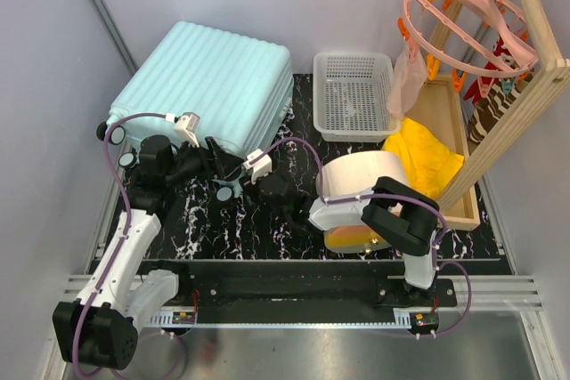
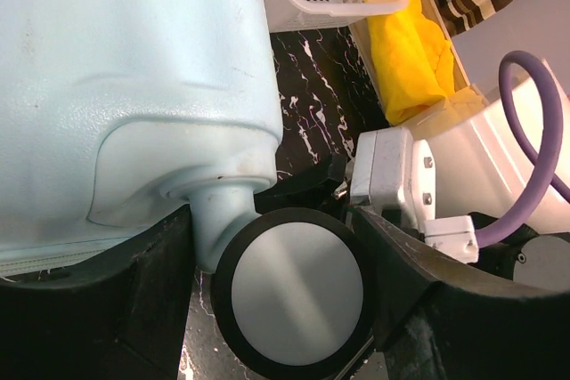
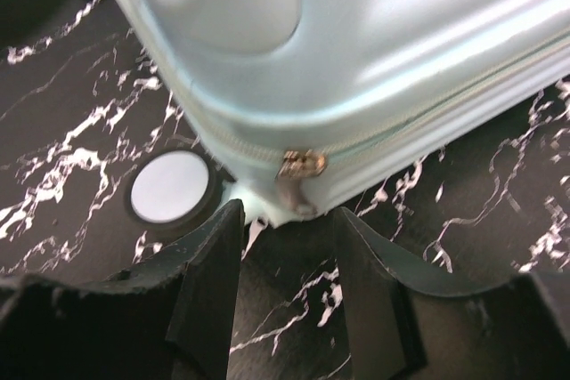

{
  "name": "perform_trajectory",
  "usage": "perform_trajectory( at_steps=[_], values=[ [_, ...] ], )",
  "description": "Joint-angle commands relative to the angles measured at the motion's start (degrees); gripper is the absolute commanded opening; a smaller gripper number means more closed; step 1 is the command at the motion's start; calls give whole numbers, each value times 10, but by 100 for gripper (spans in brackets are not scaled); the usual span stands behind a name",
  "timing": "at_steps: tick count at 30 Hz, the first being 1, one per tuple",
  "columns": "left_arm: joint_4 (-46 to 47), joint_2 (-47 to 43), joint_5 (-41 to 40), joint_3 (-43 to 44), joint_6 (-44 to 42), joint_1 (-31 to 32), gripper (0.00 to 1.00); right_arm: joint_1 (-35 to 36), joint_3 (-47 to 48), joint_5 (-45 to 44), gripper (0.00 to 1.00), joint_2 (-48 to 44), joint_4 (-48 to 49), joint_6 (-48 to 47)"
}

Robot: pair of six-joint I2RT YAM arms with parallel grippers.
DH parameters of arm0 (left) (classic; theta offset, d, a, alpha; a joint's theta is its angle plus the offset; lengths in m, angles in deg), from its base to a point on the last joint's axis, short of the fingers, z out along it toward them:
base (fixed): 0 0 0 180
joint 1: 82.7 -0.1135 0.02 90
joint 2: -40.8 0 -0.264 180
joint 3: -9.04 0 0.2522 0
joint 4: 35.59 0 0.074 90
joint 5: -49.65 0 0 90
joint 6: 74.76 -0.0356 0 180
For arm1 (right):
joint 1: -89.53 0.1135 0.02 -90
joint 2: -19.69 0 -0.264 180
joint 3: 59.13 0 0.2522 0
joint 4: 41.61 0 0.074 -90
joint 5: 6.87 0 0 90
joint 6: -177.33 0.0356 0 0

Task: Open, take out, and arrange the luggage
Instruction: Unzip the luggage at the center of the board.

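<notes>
Top view: luggage (image 1: 205, 77) lies closed, far left on the table (image 1: 267, 229); left wrist view: left gripper (image 2: 272, 251) spread wide around a wheel (image 2: 298, 295), cannot tell if gripping; right wrist view: right gripper (image 3: 285, 220) parted, holding nothing, zipper pull (image 3: 298, 166) between its tips.

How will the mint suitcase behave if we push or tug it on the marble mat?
Probably stiff: the luggage has a ribbed hard shell. It lies flat with its wheel pointing sideways, so it likely slides rather than rolls. Biggest item here, so expect drag; tugging the zipper pull may shift the whole case.
</notes>
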Motion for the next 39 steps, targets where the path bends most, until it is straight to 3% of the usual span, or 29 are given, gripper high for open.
perform_trajectory(
  at_steps=[1, 12, 14, 17, 23, 26, 39],
  values=[
    [194, -24, 52, 22, -18, 2, 0, -21, 14, 13, 52, 5, 79, -34],
    [202, -20, 62, 17, -11, 2, 0, -47, 10, 71, 45, 23, 125, -62],
    [204, -20, 65, 17, -10, 2, 0, -49, 8, 75, 32, 25, 133, -83],
    [208, -16, 77, 17, -7, 2, 0, -52, 7, 84, 22, 30, 143, -105],
    [211, -17, 82, 15, -6, 1, 0, -58, -1, 82, 13, 40, 169, -128],
    [211, -17, 81, 15, -5, 2, 0, -58, -10, 96, 1, 33, 185, -132],
    [216, -8, 84, 13, 4, 1, 0, -4, -15, 177, 0, 28, 224, -83]
  ],
)
